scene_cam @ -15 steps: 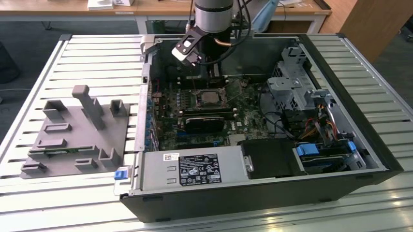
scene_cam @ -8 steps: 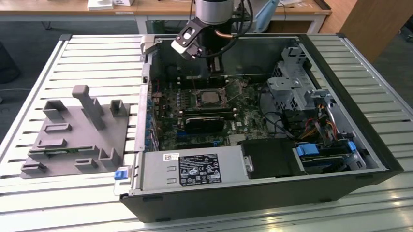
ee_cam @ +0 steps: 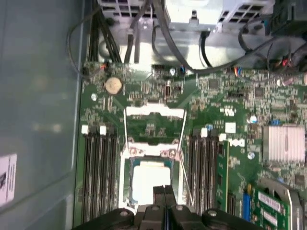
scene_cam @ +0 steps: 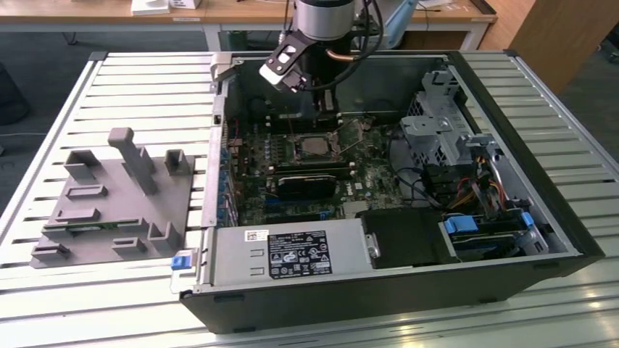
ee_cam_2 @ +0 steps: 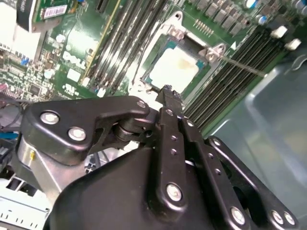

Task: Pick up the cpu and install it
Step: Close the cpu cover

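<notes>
An open black desktop computer case (scene_cam: 387,301) lies on its side on a pale slatted metal tabletop (scene_cam: 145,94), its interior facing up. Inside it are a green motherboard (scene_cam: 375,177), a silver power-supply box with a printed label (scene_cam: 290,254) along the near edge, a grey metal drive cage (scene_cam: 440,123) towards the exterior view's right, and a tangle of orange and black cables (scene_cam: 474,192) below that cage.

The cpu (ee_cam: 149,178), a small flat square chip with a silvery-grey top, sits in the socket near the middle of the motherboard, inside the case. The socket's thin metal retaining frame (ee_cam: 144,111) is swung open and lies just beside the chip. Rows of long black memory slots (ee_cam: 98,177) run along both sides of the socket.

The robot arm's black gripper (ee_cam: 164,189) reaches down into the case and hangs directly over the chip. Its two fingers (ee_cam: 158,194) are pressed together with nothing between them. Their tips do not touch the chip's top.

Outside the case, towards the exterior view's left, a grey plastic tray with upright posts (scene_cam: 106,210) rests on the tabletop.
</notes>
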Controlling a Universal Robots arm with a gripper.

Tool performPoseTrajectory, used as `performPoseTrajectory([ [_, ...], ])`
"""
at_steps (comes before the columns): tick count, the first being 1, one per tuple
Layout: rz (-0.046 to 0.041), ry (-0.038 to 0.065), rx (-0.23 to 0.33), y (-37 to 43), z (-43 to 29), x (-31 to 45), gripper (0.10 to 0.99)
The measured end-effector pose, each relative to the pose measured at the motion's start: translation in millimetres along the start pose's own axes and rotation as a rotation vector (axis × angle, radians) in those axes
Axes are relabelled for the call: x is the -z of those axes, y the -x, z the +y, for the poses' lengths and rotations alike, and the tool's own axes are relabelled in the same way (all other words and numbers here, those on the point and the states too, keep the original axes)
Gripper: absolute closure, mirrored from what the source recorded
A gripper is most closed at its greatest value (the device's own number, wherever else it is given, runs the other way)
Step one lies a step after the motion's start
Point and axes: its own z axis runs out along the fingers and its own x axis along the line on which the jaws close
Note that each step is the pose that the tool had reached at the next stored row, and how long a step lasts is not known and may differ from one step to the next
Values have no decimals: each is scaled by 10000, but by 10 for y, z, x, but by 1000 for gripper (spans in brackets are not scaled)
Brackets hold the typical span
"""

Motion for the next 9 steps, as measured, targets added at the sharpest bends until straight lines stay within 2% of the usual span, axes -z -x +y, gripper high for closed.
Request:
performPoseTrajectory([
  [1, 1, -9, 1, 0, 28, -2, 980],
  [9, 1, -10, 1, 2, 81, -8, 980],
])
